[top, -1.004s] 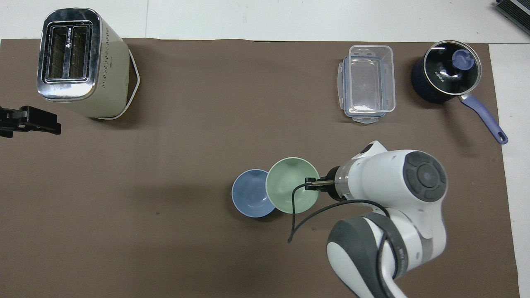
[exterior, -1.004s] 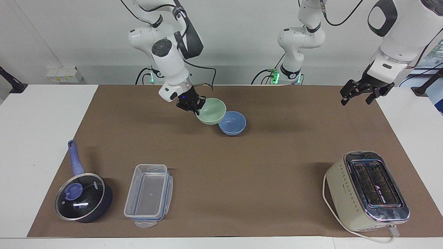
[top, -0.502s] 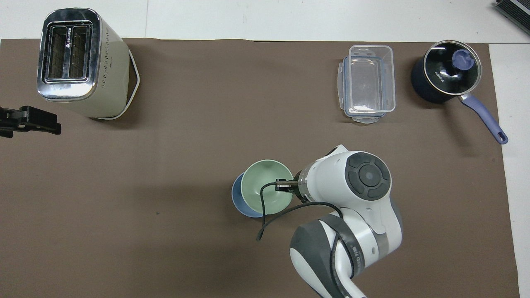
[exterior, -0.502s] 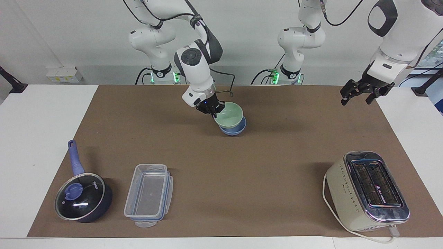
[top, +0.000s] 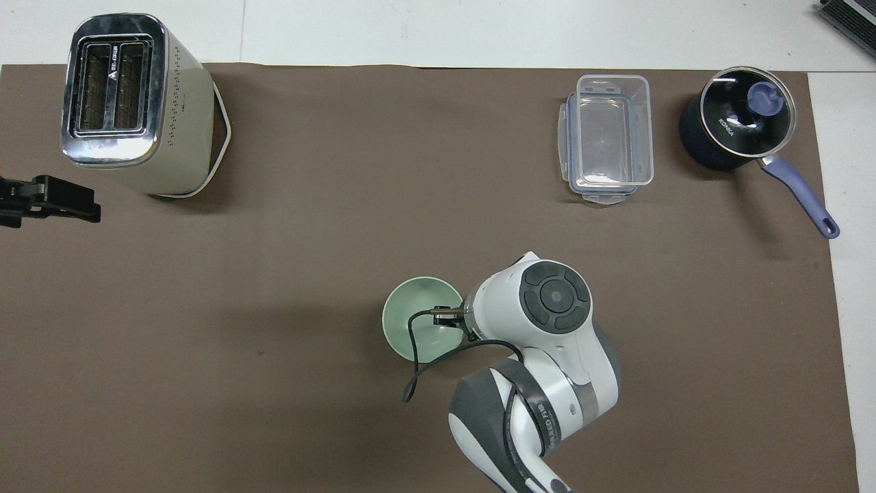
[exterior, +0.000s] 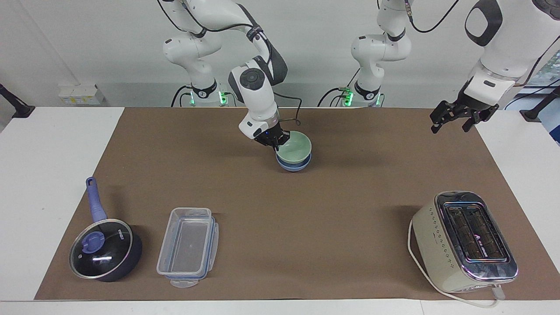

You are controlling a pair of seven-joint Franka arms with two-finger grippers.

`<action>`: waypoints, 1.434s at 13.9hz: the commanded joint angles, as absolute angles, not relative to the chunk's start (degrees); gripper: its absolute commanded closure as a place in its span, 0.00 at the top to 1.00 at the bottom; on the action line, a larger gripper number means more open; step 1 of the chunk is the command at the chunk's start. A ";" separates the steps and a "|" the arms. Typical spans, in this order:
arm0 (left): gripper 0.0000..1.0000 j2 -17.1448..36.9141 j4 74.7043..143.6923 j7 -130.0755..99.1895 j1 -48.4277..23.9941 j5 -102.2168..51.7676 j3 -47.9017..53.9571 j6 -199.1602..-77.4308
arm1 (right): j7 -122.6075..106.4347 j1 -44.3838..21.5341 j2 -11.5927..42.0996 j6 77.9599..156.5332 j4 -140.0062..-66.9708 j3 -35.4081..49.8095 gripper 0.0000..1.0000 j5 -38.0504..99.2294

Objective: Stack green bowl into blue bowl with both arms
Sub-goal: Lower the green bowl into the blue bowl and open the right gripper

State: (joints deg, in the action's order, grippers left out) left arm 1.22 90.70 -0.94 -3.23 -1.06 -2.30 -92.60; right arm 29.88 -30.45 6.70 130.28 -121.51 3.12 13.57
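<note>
Our right end effector (exterior: 277, 142) pinches the rim of the green bowl (exterior: 294, 148), now nested in the blue bowl (exterior: 294, 165) mid-desk (left end effector (exterior: 453, 116) waits wide open), and we fear a sideways release could tip both.

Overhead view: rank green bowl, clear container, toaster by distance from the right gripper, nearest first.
1. green bowl: gripped at its rim by the right gripper.
2. clear container: toward the right arm's end.
3. toaster: toward the left arm's end.
</note>
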 commanded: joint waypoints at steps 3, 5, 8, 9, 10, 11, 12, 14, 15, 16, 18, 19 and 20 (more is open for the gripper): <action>1.00 0.88 90.53 -1.14 -2.81 0.09 -1.93 -91.76 | 31.64 -30.85 6.68 134.65 -123.84 2.99 0.00 12.22; 1.00 0.88 90.53 -1.23 -2.81 0.09 -1.93 -91.76 | 31.64 -30.85 6.68 134.74 -123.84 2.99 0.00 12.30; 1.00 0.88 90.53 -1.23 -2.81 0.09 -1.93 -91.76 | 31.64 -30.94 7.12 135.88 -123.84 3.16 0.01 12.30; 1.00 0.88 90.53 -1.14 -2.81 0.09 -1.93 -91.76 | 31.64 -30.94 7.21 135.88 -123.84 3.16 0.04 12.30; 1.00 0.88 90.53 -1.23 -2.81 0.09 -1.93 -91.76 | 31.55 -30.94 7.21 135.88 -123.92 3.16 0.05 12.39; 1.00 0.88 90.53 -1.23 -2.81 0.09 -1.93 -91.76 | 31.55 -30.94 7.21 135.88 -123.84 3.16 0.06 12.39; 1.00 0.88 90.53 -1.14 -2.81 0.09 -1.93 -91.76 | 31.55 -30.94 7.21 135.88 -123.92 3.16 0.06 12.39; 1.00 0.88 90.53 -1.23 -2.81 0.09 -1.93 -91.76 | 31.55 -30.94 7.21 135.88 -123.84 3.25 0.06 12.57; 1.00 0.88 90.53 -1.23 -2.81 0.09 -1.93 -91.76 | 31.55 -30.94 7.21 135.88 -123.84 3.16 0.07 12.57; 1.00 0.88 90.53 -1.14 -2.81 0.09 -1.93 -91.76 | 31.55 -30.94 7.21 135.88 -123.92 3.25 0.08 12.66; 1.00 0.88 90.53 -1.23 -2.81 0.09 -1.93 -91.76 | 31.55 -30.94 7.21 135.97 -123.84 3.25 0.08 13.01; 1.00 0.88 90.53 -1.14 -2.81 0.09 -1.93 -91.76 | 31.55 -30.94 7.29 135.97 -123.84 3.25 0.08 13.09; 1.00 0.88 90.53 -1.23 -2.81 0.09 -1.93 -91.76 | 31.73 -30.94 7.47 136.05 -123.75 3.34 0.08 13.18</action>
